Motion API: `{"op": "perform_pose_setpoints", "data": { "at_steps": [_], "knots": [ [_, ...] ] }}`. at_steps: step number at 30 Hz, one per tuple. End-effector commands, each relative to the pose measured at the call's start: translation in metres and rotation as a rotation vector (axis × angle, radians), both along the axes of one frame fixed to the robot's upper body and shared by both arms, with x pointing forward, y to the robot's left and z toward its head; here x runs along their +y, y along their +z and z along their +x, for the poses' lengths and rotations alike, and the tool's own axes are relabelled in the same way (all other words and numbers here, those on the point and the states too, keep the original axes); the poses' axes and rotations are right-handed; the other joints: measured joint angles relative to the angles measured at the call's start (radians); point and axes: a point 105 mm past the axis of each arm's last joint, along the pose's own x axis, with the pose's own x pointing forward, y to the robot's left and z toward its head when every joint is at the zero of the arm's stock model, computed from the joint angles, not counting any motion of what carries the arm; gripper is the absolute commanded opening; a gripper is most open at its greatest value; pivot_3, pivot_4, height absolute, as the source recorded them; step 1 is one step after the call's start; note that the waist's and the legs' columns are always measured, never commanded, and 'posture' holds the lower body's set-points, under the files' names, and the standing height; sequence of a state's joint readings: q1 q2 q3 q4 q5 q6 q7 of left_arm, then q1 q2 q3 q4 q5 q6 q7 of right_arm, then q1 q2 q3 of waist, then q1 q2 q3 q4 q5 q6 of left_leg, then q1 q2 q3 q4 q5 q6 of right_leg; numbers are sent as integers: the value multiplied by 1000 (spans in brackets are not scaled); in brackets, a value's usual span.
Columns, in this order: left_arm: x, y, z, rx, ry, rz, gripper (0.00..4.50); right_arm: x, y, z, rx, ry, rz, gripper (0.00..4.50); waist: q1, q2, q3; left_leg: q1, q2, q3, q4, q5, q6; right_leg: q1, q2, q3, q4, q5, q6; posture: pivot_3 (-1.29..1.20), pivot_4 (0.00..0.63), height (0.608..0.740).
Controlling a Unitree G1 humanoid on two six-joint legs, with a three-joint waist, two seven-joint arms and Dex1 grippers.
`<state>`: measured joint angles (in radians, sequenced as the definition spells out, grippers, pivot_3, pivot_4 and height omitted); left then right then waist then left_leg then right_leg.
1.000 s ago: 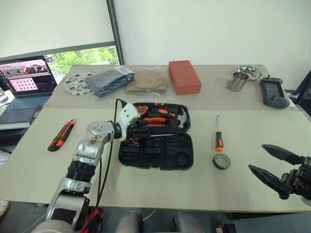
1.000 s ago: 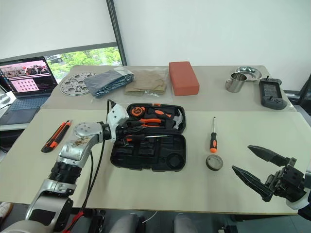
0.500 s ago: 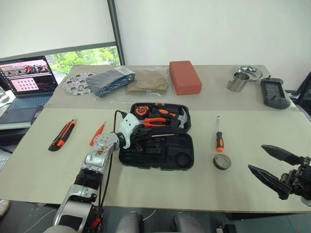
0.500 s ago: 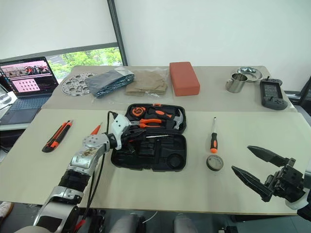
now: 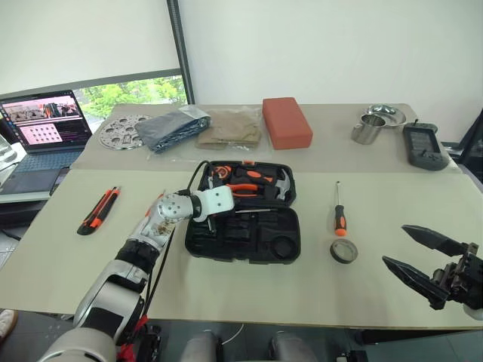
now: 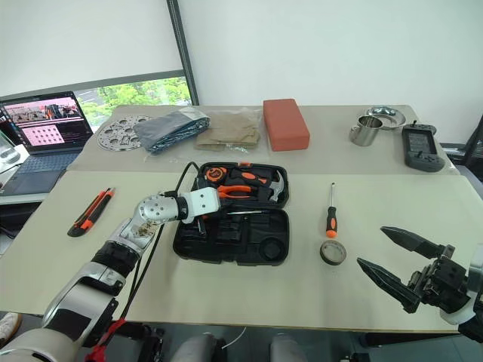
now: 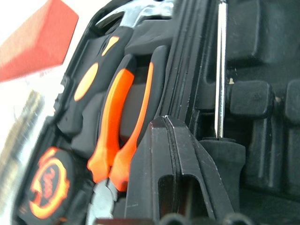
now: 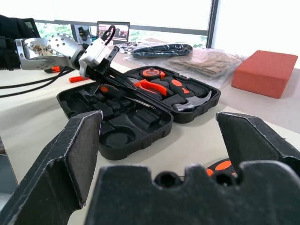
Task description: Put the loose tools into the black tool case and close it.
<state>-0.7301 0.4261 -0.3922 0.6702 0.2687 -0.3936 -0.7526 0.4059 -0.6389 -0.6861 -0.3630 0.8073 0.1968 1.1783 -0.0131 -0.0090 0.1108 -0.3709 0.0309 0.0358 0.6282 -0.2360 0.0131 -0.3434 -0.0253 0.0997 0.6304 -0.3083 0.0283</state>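
**Head views:** The left gripper (image 5: 212, 222) had dropped and rolled flat within the last second. Its fingers, pressed together, sat over the middle of the open black tool case (image 5: 249, 255). The right gripper (image 5: 395, 244) had not moved and hung with its fingers spread wide, at four o'clock from the case. The utility knife (image 5: 98, 210) lay at nine o'clock, a screwdriver (image 5: 339, 213) at three and the tape roll (image 5: 344, 250) at four.

**Left wrist view:** The closed fingertips (image 7: 164, 164) sat beside the handle of a long screwdriver (image 7: 219, 70) lying along the hinge. Whether they pinched it was unclear.

**Right wrist view:** A small orange screwdriver (image 8: 77, 78) remained on the table. Most of the packing looked yet to be done.
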Motion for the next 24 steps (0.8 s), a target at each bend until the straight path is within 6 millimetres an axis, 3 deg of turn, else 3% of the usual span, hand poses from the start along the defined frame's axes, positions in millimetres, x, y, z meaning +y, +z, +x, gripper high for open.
{"op": "perform_pose_setpoints", "data": {
  "at_steps": [1, 5, 10, 15, 18, 24],
  "knots": [
    [24, -62, -15, 125, 19, 194, 18, 0, 9, -2, -45, 8, -30, 4500, 0, 0, 0, 3, 0, 0, 0, 0, 0, 3, 0, 0, 0, 0, 0, 0, 150, 740],
    [21, -56, -8, 95, 47, 134, 18, 1, 9, -3, -41, 6, -29, 4500, -1, 0, 0, 9, 1, 0, 0, 0, 0, 9, -1, 0, 0, -1, 1, 0, 150, 740],
    [16, -9, 14, 101, 185, -234, 18, 1, 10, -3, -41, 2, -31, 4500, -3, -1, 1, 9, 1, 1, 0, 0, 0, 7, -2, 0, 2, -1, 1, 0, 150, 740],
    [10, 27, 13, 242, 183, -584, 18, 2, 9, -2, -40, 9, -28, 4500, -2, 0, 0, -1, 1, 1, 0, 1, -1, -5, -1, -1, 1, -1, 1, 0, 150, 740],
    [9, 35, 8, 340, 162, -709, 18, 2, 8, -1, -39, 12, -24, 4500, -1, 0, 0, -13, 1, 0, 0, 1, -1, -12, 0, -1, 1, 4, -6, 0, 150, 740],
    [0, 40, -1, 409, 103, -757, 18, 1, 8, -1, -41, 9, -25, 4500, 6, 0, 0, -14, -2, -4, -2, 0, -1, -14, 1, -2, -3, 3, -6, 0, 150, 740]
  ]
}}
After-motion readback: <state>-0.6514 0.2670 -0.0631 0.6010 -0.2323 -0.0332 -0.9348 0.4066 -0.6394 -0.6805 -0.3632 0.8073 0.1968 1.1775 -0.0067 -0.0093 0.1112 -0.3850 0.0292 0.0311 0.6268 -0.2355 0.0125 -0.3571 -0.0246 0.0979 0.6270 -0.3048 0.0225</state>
